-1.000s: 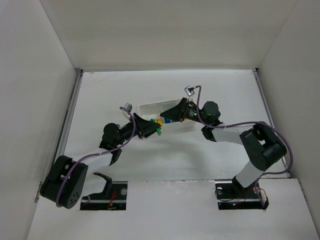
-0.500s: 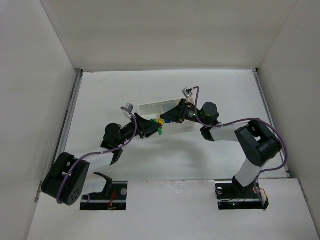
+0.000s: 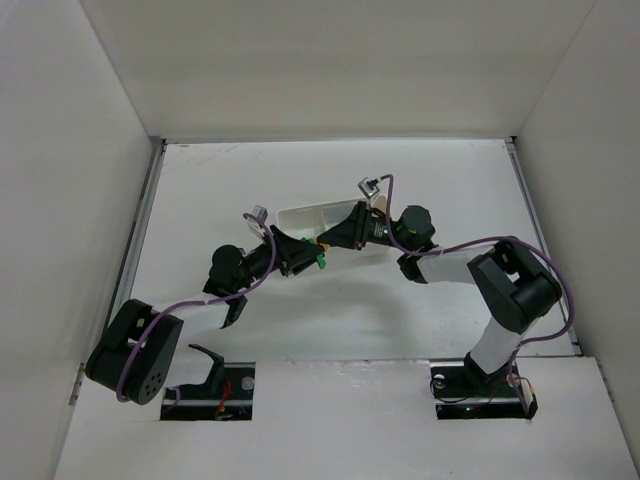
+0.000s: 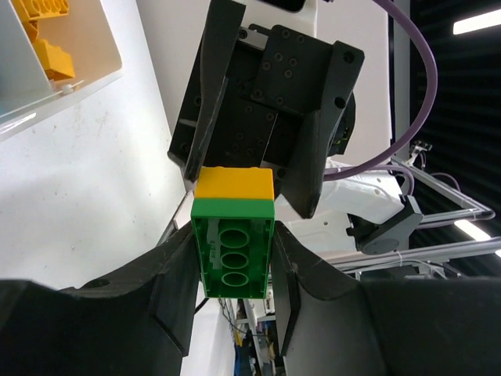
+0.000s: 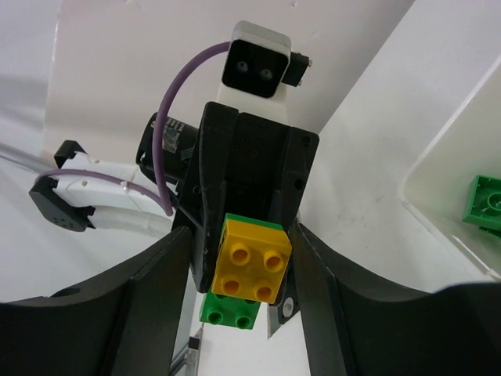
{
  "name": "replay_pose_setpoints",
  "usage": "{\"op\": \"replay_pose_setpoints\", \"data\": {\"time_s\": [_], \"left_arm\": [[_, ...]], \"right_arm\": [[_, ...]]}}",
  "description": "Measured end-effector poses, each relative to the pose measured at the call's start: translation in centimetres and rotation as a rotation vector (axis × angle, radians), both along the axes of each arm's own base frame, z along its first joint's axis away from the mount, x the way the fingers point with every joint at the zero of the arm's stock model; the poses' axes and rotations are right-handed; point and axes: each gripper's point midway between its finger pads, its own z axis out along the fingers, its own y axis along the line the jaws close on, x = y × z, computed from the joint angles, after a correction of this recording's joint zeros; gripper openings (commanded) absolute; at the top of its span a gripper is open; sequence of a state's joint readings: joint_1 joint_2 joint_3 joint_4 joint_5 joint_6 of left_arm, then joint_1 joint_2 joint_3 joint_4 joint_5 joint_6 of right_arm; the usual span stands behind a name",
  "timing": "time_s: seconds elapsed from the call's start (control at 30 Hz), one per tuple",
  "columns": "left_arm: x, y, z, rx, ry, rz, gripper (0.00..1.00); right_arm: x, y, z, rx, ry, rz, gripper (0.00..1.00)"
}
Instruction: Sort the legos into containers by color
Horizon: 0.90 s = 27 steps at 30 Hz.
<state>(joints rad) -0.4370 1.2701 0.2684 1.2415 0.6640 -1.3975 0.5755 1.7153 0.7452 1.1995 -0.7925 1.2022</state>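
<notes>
Stack: green studded plastic brick locked to yellow studded plastic brick, aloft beside white plastic tray.
Left hand: clamps green.
Right hand: closing on yellow.
Technique: pull straight apart.

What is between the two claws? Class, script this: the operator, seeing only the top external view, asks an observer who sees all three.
Observer: The left claw grips a green brick.
Operator: What is the right claw doing?
Observer: The right claw is closing on a yellow-orange brick, stacked flush on that green one.
Operator: Anything sorted already?
Observer: Loose yellow-orange bricks lie in one compartment of the white tray.
</notes>
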Motion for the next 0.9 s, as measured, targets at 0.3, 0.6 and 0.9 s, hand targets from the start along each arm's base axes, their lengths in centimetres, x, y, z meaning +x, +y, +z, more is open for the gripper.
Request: {"op": "replay_pose_setpoints", "data": {"time_s": [0.3, 0.6, 0.9], "left_arm": [[0.32, -0.07, 0.58, -0.008, -0.020, 0.007, 0.18], [0.36, -0.03, 0.63, -0.005, -0.034, 0.009, 0.22], [0.25, 0.05, 0.63, -0.001, -0.036, 0.004, 0.23]], "right_arm": [[-0.07, 0.06, -0.10, -0.002, 0.002, 0.003, 0.46], [0.16, -0.01, -0.05, 0.001, 0.010, -0.007, 0.35], [0.31, -0.28, -0.06, 0.009, 0.030, -0.016, 0.35]]}}
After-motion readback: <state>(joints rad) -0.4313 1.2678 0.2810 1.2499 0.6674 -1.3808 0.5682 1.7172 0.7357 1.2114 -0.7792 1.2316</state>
